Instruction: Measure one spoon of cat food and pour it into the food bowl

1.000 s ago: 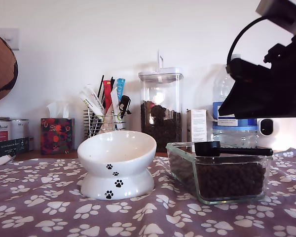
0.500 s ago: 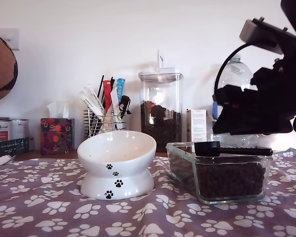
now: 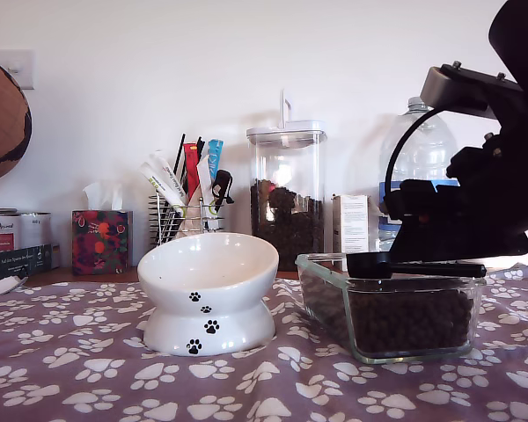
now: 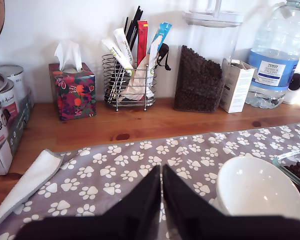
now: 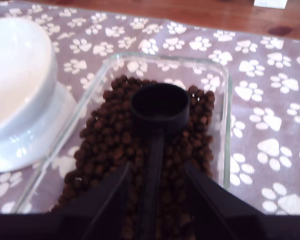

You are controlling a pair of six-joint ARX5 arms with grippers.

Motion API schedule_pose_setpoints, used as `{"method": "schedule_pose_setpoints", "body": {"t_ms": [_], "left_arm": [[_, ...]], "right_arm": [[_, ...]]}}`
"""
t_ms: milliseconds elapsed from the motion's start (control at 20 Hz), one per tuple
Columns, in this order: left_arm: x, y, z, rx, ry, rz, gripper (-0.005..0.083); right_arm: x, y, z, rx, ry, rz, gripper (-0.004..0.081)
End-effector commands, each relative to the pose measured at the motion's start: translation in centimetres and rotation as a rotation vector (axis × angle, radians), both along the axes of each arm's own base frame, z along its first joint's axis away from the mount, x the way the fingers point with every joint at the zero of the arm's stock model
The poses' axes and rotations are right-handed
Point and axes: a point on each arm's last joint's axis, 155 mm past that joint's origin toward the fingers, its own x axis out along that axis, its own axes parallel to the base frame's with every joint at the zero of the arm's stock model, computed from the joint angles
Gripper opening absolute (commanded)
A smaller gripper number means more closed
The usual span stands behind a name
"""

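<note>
Here, your second gripper (image 5: 155, 200) hovers over the spoon (image 3: 414, 264).
From the exterior view's left: empty food bowl (image 3: 209, 290), then cat food (image 3: 409, 321) under the spoon, its handle between open jaws, ungripped. Your first gripper (image 4: 162, 187) is closed, empty.

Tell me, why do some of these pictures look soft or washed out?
In the exterior view the arm is a dark silhouette against the bright wall. In the second wrist view the bowl is blown out to plain white and the whole frame is soft, scoop and kibble included. The first wrist view is sharper, though its near black jaws blur.
</note>
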Motion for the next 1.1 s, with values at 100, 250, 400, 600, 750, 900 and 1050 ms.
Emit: {"method": "schedule_pose_setpoints", "body": {"t_ms": [100,250,400,600,750,900,1050], "left_arm": [[0.1,0.0,-0.1,0.003,0.001,0.002,-0.0019],[0.1,0.0,-0.1,0.003,0.002,0.002,-0.0019],[0.1,0.0,-0.1,0.003,0.002,0.002,-0.0019],[0.1,0.0,-0.1,0.003,0.002,0.002,-0.0019],[0.1,0.0,-0.1,0.003,0.002,0.002,-0.0019],[0.1,0.0,-0.2,0.003,0.003,0.002,-0.0019],[0.1,0.0,-0.2,0.003,0.005,0.002,-0.0019]], "right_arm": [[0.1,0.2,-1.0,-0.016,0.021,0.002,0.0305],[0.0,0.1,-1.1,-0.019,0.026,0.002,0.0288],[-0.2,0.0,-1.6,-0.031,0.045,0.001,0.0238],[-0.3,-0.1,-1.9,-0.038,0.055,0.001,0.0148],[-0.4,-0.2,-2.1,-0.043,0.064,0.000,0.0082],[-0.4,-0.2,-2.1,-0.042,0.063,0.000,0.0009],[-0.4,-0.2,-2.0,-0.041,0.061,0.000,-0.0011]]}}
